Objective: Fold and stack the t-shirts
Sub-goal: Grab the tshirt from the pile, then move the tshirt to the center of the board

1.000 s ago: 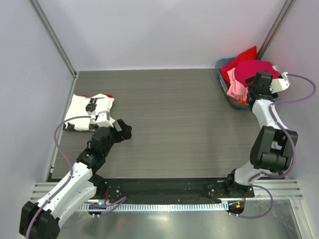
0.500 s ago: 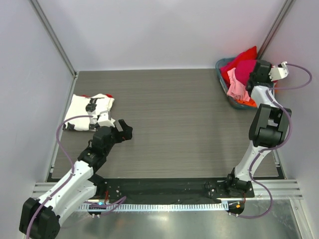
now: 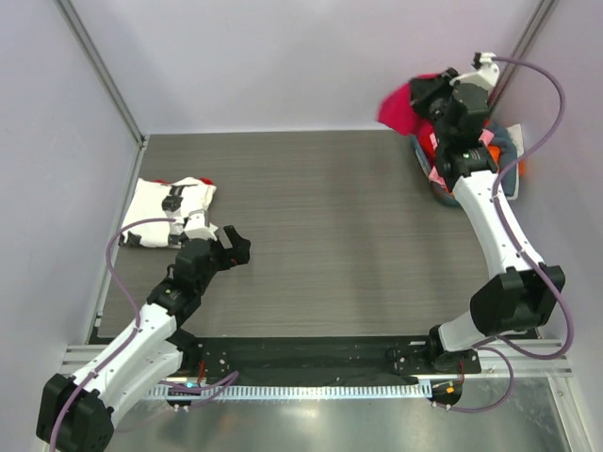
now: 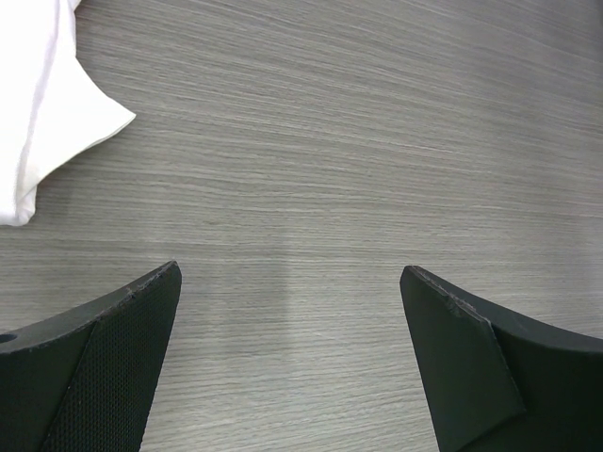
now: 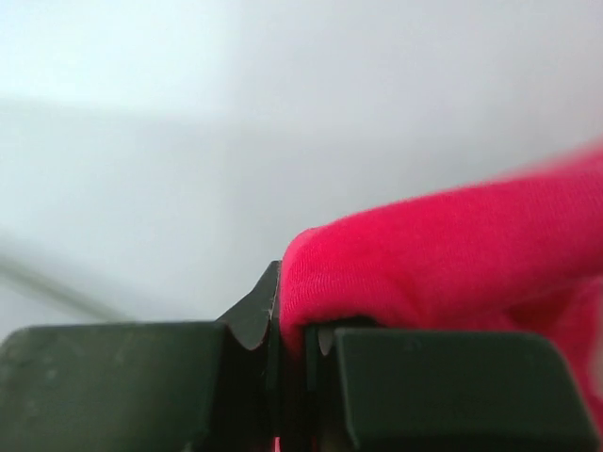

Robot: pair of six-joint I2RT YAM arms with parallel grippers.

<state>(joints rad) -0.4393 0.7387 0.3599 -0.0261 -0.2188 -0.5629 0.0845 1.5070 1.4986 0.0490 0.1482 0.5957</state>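
Note:
My right gripper (image 3: 431, 94) is raised above the back right corner, shut on a fold of the crimson-magenta t-shirt (image 3: 400, 105), which hangs from it in the air. In the right wrist view the jaws (image 5: 300, 330) pinch that red cloth (image 5: 443, 254) tightly. A folded white t-shirt (image 3: 158, 211) with black and red markings lies at the table's left edge; its corner (image 4: 38, 104) shows in the left wrist view. My left gripper (image 3: 232, 247) rests low just right of it, open and empty, its fingers (image 4: 104, 358) spread wide over bare table.
A grey-blue basket (image 3: 505, 141) sits at the back right corner under the right arm, holding pink (image 3: 437, 171) and orange (image 3: 486, 151) t-shirts. Walls close in the table at the back and both sides.
The right gripper shut on the crimson t-shirt in the basket, then rose and swung left and back, pulling it up. The left arm has stayed still.

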